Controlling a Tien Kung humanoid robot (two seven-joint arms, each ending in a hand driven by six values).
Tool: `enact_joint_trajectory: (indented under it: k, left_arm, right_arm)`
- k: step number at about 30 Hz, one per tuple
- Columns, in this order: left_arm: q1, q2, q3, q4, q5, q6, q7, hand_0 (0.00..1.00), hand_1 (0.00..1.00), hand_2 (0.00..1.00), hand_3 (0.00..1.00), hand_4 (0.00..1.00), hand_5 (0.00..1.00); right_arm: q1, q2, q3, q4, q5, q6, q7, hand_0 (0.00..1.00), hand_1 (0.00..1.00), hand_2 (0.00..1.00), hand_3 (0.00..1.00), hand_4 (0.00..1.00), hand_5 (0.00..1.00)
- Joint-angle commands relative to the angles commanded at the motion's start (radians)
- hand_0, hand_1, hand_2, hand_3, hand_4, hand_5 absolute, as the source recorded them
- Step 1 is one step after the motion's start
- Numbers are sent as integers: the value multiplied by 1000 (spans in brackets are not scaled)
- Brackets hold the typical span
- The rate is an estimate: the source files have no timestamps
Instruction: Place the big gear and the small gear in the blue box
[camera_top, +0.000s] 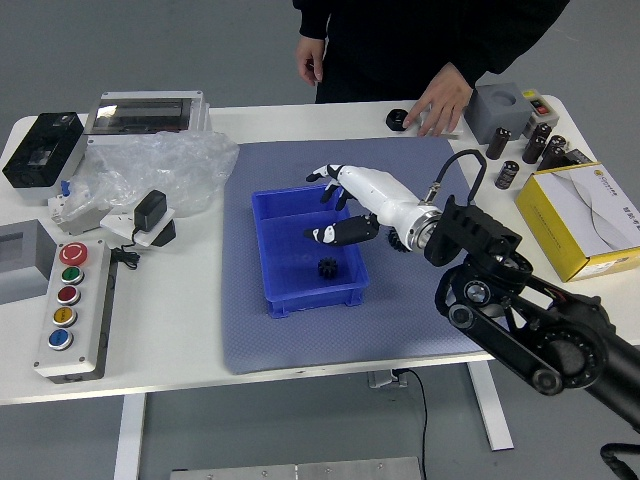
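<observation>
Over the right part of the blue box (290, 300) hangs my right hand (318, 205), fingers spread and holding nothing. A small black gear (327, 268) lies on the floor of the box, toward its near right. Another black gear (397, 241) rests on the grey-blue mat just right of the box, partly hidden by my hand. My left arm is out of view.
A person stands at the far side, one hand on the table edge beside a round black object (397, 119). A yellow box (580, 222) and black cylinders are right; a button panel (75, 310) and plastic bag (160, 170) are left.
</observation>
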Motion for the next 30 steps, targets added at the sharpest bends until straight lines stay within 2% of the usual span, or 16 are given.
enact_joint_trajectory:
  k: [2,7,8,11,13,14,19,20,25,30]
  left_arm:
    - [0,1,0,0,-1,0,0,828,853,852,879,719,279]
    - [-2,3,-1,0,-3,0,0,828,853,852,879,719,279]
    - [-3,3,-1,0,-3,0,0,828,853,852,879,719,280]
    - [-6,3,-2,0,-4,0,-1,828,853,852,879,719,280]
    - [-7,3,-2,0,-5,0,-2,828,853,852,879,719,280]
    - [-8,3,-2,0,-5,0,-2,828,852,852,879,719,280]
    - [-9,2,-2,0,-5,0,-1,828,852,852,879,719,280]
    - [-9,2,-1,0,-6,0,-1,828,852,852,879,719,277]
    - [-10,3,0,0,-7,0,-1,828,852,852,879,719,277]
    - [-11,2,0,0,-6,0,-1,828,852,852,879,718,277]
  right_arm:
    - [5,-29,17,-3,10,-1,5,674,549,658,814,865,380]
    - [18,-99,41,-43,41,9,14,674,549,658,814,865,380]
    - [20,-106,40,-53,46,11,15,714,644,722,819,852,366]
    - [29,-124,27,-96,60,29,21,714,644,722,819,852,366]
    - [35,-130,13,-122,63,37,27,714,644,722,819,852,366]
    - [38,-131,3,-135,65,41,31,742,715,820,904,825,322]
    - [59,-134,-50,-213,78,60,47,742,715,820,904,825,322]
    - [63,-134,-60,-227,80,64,48,830,804,896,945,813,292]
    - [81,-127,-111,-288,76,82,49,830,804,896,945,813,292]
    - [98,-118,-143,-318,59,90,48,840,816,910,956,801,269]
